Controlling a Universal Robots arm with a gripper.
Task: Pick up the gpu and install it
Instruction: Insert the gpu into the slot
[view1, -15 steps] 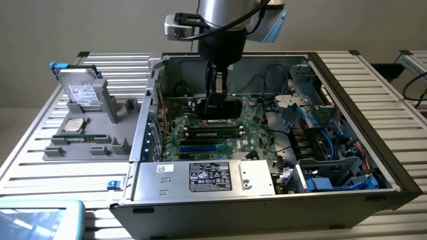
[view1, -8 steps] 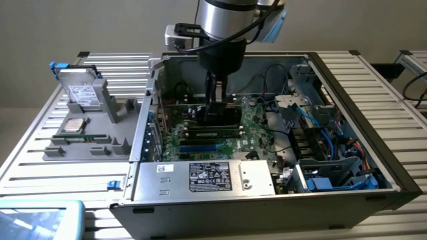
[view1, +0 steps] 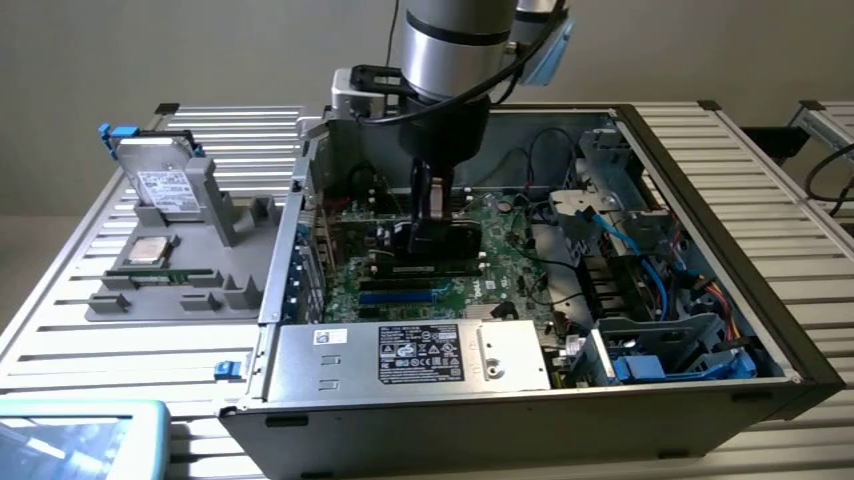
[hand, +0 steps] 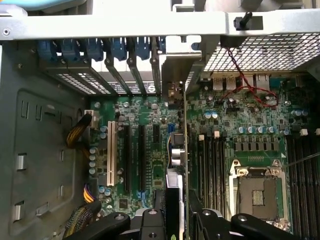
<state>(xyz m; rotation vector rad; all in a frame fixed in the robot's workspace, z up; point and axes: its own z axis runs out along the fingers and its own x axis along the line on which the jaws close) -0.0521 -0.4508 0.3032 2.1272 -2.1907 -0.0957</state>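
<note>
Fingers (hand: 150, 223) clamp the gpu (hand: 173, 187) edge-on between them, over the motherboard (hand: 240, 125).

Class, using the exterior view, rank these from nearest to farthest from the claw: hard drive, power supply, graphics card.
1. graphics card, gripped in the claw.
2. power supply, inside the case, at its near end.
3. hard drive, outside the case, on the exterior view's left.
</note>
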